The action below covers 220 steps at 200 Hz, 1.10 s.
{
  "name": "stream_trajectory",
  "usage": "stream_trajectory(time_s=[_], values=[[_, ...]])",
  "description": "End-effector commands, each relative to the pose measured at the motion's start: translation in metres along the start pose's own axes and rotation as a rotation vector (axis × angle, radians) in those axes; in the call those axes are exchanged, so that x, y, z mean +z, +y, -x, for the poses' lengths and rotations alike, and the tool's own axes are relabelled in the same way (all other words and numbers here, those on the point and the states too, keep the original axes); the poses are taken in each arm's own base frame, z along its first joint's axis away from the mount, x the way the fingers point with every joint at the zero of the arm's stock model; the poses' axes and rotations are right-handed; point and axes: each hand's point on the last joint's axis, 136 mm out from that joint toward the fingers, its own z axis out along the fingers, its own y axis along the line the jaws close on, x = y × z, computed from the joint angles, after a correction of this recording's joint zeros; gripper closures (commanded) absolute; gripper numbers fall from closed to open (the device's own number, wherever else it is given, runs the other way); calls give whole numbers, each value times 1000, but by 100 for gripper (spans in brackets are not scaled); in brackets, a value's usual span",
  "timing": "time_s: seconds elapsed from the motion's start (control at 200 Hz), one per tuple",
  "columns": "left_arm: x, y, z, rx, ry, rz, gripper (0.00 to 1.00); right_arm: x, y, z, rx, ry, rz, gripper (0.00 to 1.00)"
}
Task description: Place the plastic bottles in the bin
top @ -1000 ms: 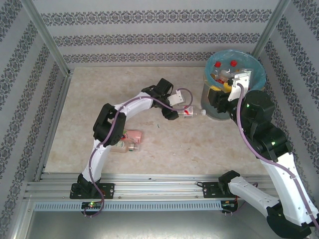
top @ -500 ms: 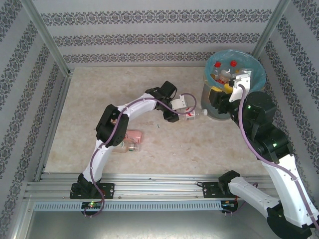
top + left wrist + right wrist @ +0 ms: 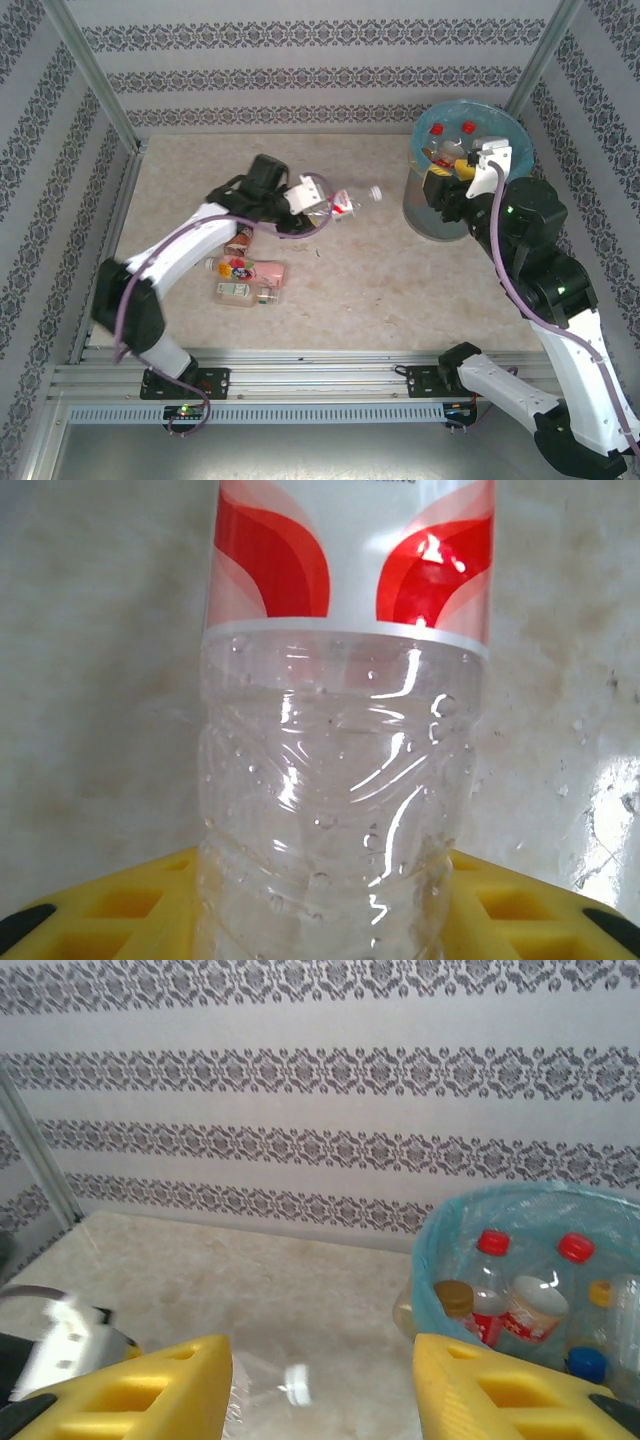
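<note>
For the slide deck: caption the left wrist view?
Left gripper gripping a clear red-labelled bottle over the table.

The left arm point(image 3: 165, 255) bends up from its base at the near left, elbow pushed out to the left and forearm reaching right. The left gripper point(image 3: 318, 208) clamps the lower body of a clear plastic bottle point(image 3: 347, 205) between its yellow fingers point(image 3: 110, 910). The right arm point(image 3: 545, 275) stands tall at the right. The right gripper point(image 3: 440, 186) points left and far, its yellow fingers point(image 3: 170, 1385) held apart.
</note>
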Motion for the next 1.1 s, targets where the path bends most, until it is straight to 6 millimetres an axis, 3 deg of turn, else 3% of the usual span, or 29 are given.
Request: stream_trajectory(time_s=[0.0, 0.125, 0.26, 0.4, 0.6, 0.819, 0.959, 1.044, 1.094], values=[[-37, -6, 20, 29, -120, 42, 58, 3, 19, 19, 56, -35, 104, 48], [-82, -13, 52, 66, -282, 85, 58, 16, 50, 25, 108, -12, 267, 45], [-115, -20, 82, 100, -438, 101, 57, 30, 80, 27, 193, 42, 431, 39], [-132, -25, 95, 124, -508, 102, 58, 45, 90, 25, 294, 91, 471, 38], [-140, -31, 101, 120, -555, 77, 58, 60, 101, 18, 378, 141, 521, 40], [-140, -29, 103, 107, -568, 89, 58, 63, 115, 8, 413, 207, 593, 61], [-139, -22, 103, 82, -570, 119, 57, 58, 116, 12, 413, 201, 608, 77], [-139, -21, 104, 72, -585, 122, 52, 53, 113, 19, 403, 179, 591, 84], [-141, -20, 105, 58, -596, 125, 40, 50, 106, 25, 385, 151, 556, 88]])
